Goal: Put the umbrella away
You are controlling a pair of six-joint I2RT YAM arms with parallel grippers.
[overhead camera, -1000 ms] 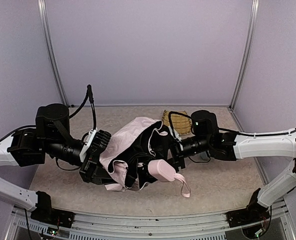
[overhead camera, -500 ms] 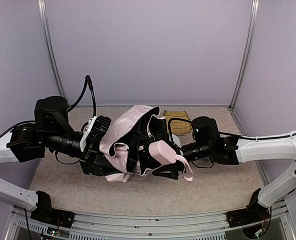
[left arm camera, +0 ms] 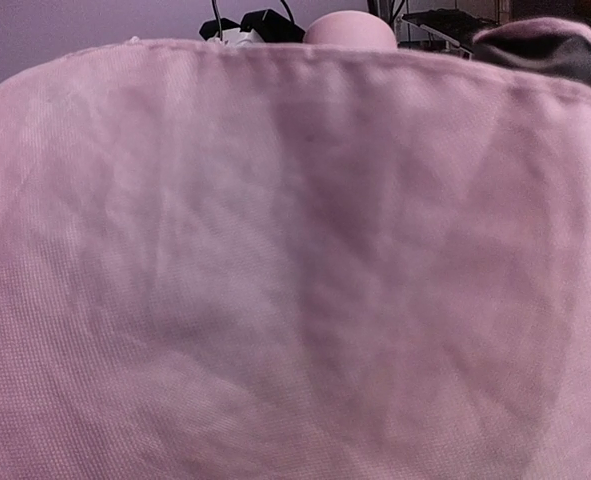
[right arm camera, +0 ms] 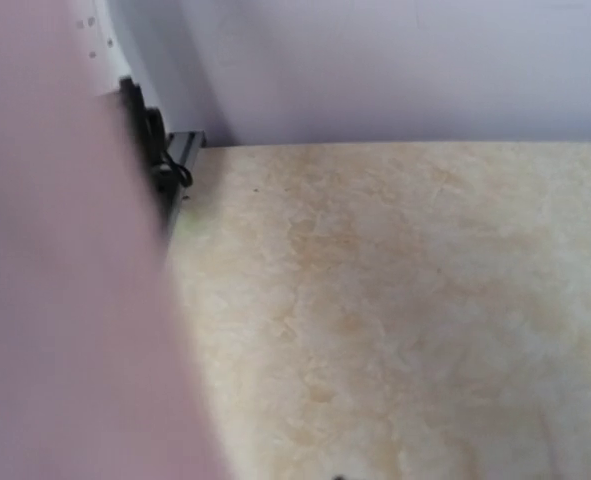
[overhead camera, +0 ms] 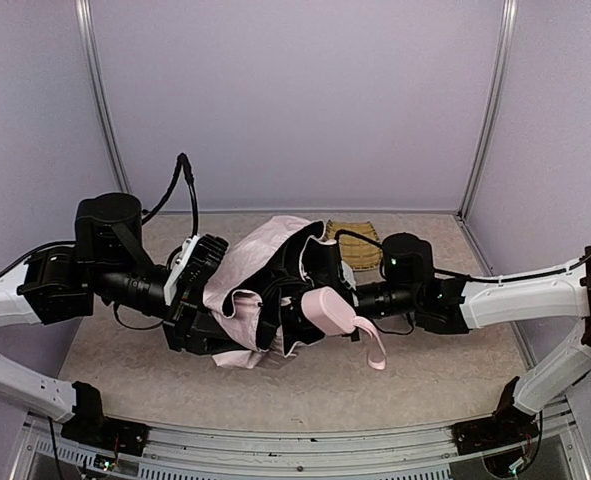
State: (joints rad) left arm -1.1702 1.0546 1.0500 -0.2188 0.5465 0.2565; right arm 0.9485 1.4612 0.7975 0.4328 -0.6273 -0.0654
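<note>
The umbrella, a bundle of pale-pink fabric with black lining, hangs above the table between my two arms. Its small pink handle points right, and the strap dangles below it. My left gripper is buried in the canopy's left side and shut on it. In the left wrist view, pink fabric fills the frame and hides the fingers. My right gripper sits right behind the handle, its fingers hidden by the lining. The right wrist view shows mostly the tabletop, with a pink blur on its left.
A woven yellow tray lies at the back of the table, just behind my right wrist. The beige tabletop runs under both arms. Purple walls with metal posts close in the back and sides.
The right gripper dipped under the handle, then came back up against it. The handle rose and shifted slightly right. The left arm has barely moved and still holds the canopy.
</note>
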